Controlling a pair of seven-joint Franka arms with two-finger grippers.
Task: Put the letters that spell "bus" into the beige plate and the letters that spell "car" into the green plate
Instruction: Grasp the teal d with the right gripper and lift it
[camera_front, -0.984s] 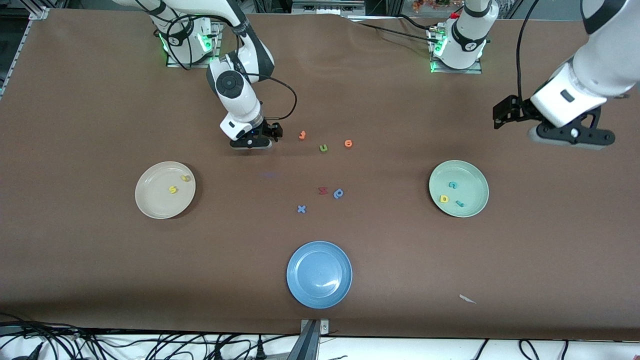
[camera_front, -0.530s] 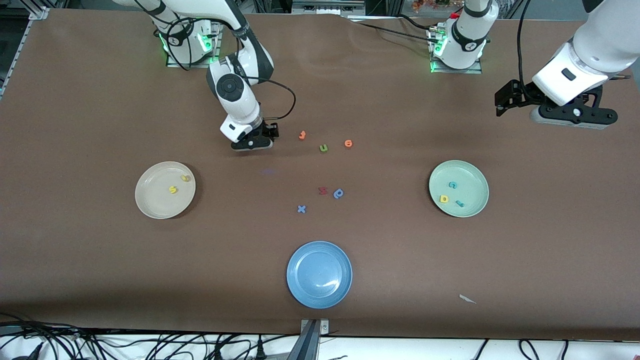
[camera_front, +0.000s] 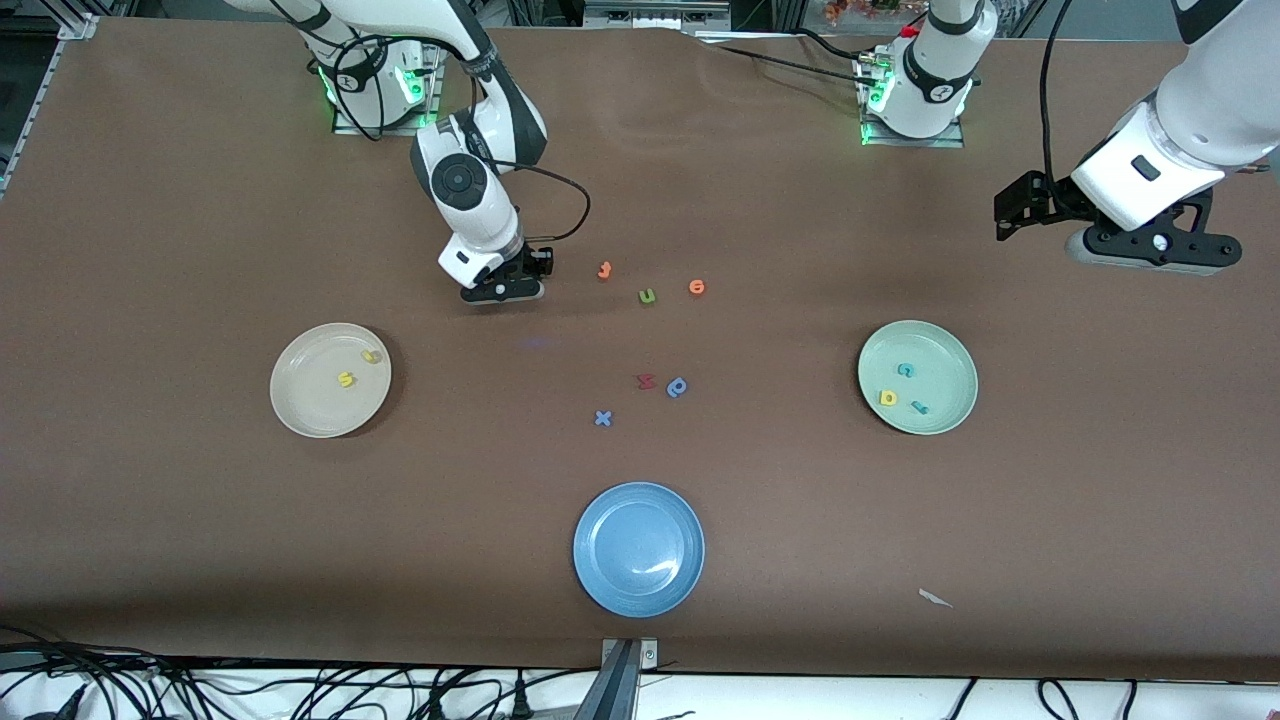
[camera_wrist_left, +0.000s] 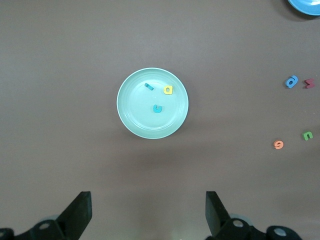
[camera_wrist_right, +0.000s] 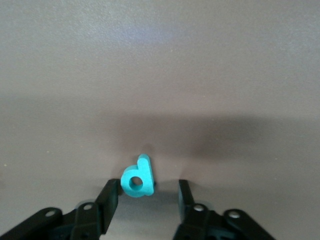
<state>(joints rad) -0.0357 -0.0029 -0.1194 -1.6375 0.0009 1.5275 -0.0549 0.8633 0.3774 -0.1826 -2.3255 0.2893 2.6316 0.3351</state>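
You have 5 of 6 letters placed: 3 in the pale mint-green round plate (camera_front: 945, 372), 2 in the cream-beige round plate (camera_front: 310, 402). In the upper middle of the front frame, the right gripper (camera_wrist_right: 148, 186) straddles the tiny teal foam b (camera_wrist_right: 137, 180), fingers spread, not pinching. The left gripper (camera_wrist_left: 147, 202) waits spread over bare table.

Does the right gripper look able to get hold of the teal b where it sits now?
Probably yes. The right gripper is down at the table with the teal b between its part-open fingers; one side has a gap, and nothing blocks it.
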